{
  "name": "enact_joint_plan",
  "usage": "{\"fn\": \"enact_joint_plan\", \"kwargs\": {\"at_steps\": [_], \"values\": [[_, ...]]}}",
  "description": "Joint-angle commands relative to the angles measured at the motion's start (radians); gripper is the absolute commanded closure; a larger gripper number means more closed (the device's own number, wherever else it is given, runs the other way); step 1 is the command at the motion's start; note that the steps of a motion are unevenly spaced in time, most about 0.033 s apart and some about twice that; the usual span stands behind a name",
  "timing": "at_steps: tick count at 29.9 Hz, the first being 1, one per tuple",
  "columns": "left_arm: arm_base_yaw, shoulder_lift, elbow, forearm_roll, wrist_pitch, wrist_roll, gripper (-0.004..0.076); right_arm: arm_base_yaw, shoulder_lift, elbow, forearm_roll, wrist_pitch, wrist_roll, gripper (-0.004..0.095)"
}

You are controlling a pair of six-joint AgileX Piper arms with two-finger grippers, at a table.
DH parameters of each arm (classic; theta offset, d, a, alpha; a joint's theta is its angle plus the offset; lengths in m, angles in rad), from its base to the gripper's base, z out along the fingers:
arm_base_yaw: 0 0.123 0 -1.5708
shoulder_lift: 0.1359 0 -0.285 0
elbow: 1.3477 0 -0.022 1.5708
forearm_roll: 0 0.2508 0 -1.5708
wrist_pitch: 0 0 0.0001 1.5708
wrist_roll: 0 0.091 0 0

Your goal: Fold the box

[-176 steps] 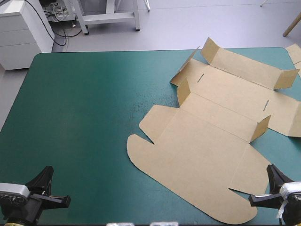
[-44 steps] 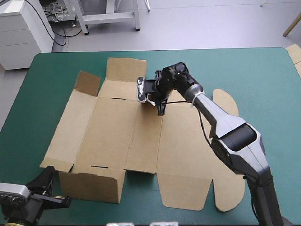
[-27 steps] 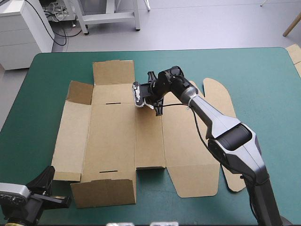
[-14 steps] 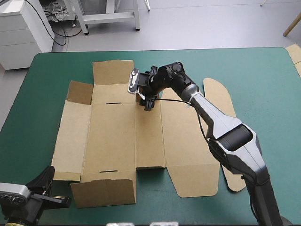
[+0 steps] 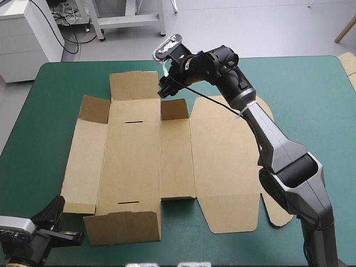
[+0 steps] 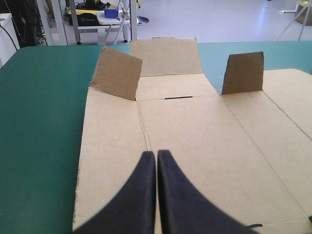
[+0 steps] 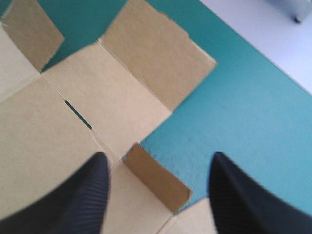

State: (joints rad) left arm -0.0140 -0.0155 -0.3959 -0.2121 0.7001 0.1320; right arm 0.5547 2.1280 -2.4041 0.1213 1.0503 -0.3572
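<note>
- Since just before, our right gripper (image 5: 167, 88) had lifted off the box (image 5: 133, 161) and hung over its far edge. The small flap (image 5: 174, 109) at the spot it had left now stood upright.
- We saw its black fingers (image 7: 78, 195) spread wide apart, holding nothing, with that small flap below and between them.
- Our left gripper (image 6: 156, 161) sat at the table's near left corner, its fingers pressed together into one point, with the brown board stretching ahead of it.
- We found the box opened out on the teal-green cover (image 5: 67, 83), left of centre. Its rounded lid panel (image 5: 225, 167) lay flat toward the right.
- We noted a second flap (image 5: 94, 109) standing raised at the box's far left corner.
</note>
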Motion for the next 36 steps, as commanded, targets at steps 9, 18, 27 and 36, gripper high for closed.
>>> {"fn": "enact_joint_plan", "kwargs": {"at_steps": [9, 18, 27, 36], "values": [[0.0, -0.011, -0.021, -0.013, -0.08, -0.002, 0.0701, -0.025, -0.139, 0.01, -0.249, 0.12, 0.345, 0.0908], [0.0, -0.011, -0.021, -0.013, -0.08, -0.004, 0.0244, -0.025, -0.407, 0.457, -0.26, 0.069, 0.328, 0.0929], [0.0, -0.011, -0.003, -0.015, -0.109, -0.003, 0.0156, -0.025, -0.802, 1.066, -0.3, -0.223, 0.471, 0.0929], [0.0, 0.018, -0.033, 0.078, -0.136, -0.004, 0.0157, -0.025, -1.141, 1.48, -0.302, -0.392, 0.504, 0.0929]]}}
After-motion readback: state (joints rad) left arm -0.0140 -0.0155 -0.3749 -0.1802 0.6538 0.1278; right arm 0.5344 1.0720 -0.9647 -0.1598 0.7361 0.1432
